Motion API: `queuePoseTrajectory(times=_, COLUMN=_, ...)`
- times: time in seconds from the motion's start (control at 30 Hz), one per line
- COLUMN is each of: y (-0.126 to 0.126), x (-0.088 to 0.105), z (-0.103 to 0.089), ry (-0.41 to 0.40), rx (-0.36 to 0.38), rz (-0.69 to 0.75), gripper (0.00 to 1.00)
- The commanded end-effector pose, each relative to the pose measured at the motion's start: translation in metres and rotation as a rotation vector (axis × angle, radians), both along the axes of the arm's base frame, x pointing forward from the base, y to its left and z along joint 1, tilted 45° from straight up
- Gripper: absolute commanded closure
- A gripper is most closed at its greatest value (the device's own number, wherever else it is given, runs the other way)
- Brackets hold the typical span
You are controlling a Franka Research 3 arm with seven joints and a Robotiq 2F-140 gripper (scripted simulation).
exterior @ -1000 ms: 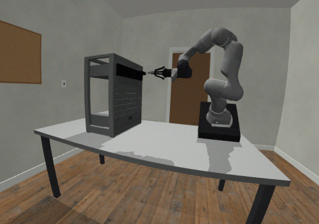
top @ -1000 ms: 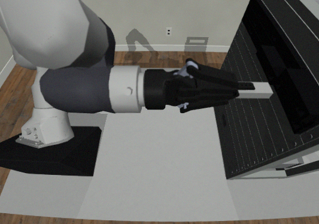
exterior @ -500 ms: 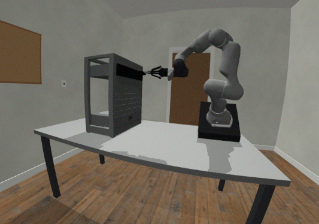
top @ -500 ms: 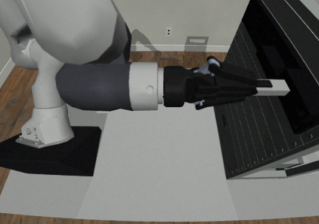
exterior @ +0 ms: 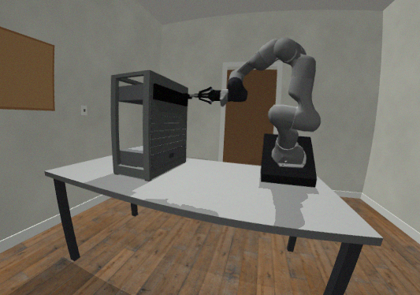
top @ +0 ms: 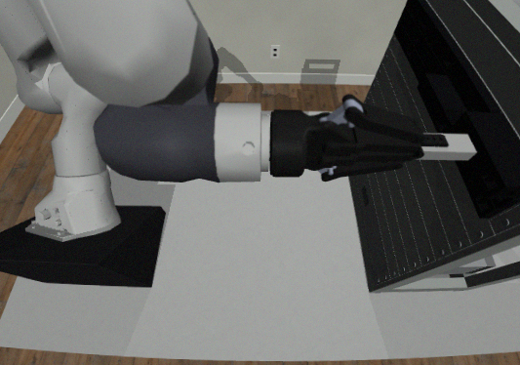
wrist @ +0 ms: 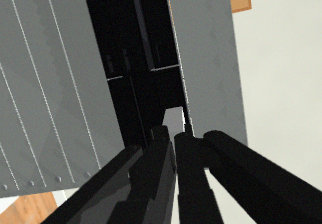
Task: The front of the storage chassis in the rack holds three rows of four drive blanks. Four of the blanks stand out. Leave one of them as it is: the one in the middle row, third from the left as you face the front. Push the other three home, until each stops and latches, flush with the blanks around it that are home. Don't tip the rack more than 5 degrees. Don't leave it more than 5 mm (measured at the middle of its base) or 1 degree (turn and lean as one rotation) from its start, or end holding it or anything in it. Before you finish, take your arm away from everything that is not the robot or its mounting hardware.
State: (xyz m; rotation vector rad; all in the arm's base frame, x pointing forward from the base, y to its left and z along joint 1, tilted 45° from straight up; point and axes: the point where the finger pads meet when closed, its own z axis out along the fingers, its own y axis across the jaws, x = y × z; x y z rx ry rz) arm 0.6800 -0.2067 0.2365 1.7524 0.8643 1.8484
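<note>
The grey rack [exterior: 149,124] stands on the table, with the black storage chassis [exterior: 169,95] at the top of its front. In the top view the chassis [top: 480,122] is a dark recess at the right; its drive blanks are black on black, and a few stand a little proud. My gripper [top: 460,146] is closed on a pale block that sticks out past its fingertips. It reaches level toward the chassis front, and the block's end is at or near it. In the wrist view the block's end sits right before the dark blanks [wrist: 137,95] near the chassis's edge. I cannot tell which blank it meets.
Below the chassis the rack front is a ribbed grey panel [top: 407,195]. The arm's black base plate [exterior: 288,170] stands at the table's far right. The rack's grey frame post [wrist: 207,65] runs beside the fingertips.
</note>
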Motion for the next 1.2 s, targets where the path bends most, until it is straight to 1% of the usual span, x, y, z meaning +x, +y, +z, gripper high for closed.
queuePoseTrajectory(times=0.0, y=-0.0001, x=0.0005, z=-0.0008, ry=0.002, rx=0.003, rz=-0.001, gripper=1.0)
queuePoseTrajectory(times=0.73, y=-0.0003, x=0.0007, z=-0.0012, ry=0.002, rx=0.003, rz=-0.001, gripper=1.0)
queuePoseTrajectory(times=0.9, y=-0.0022, x=0.0025, z=-0.0057, ry=0.002, rx=0.003, rz=-0.001, gripper=1.0)
queuePoseTrajectory(times=1.17, y=-0.0024, x=0.0027, z=-0.0061, ry=0.002, rx=0.003, rz=-0.001, gripper=1.0)
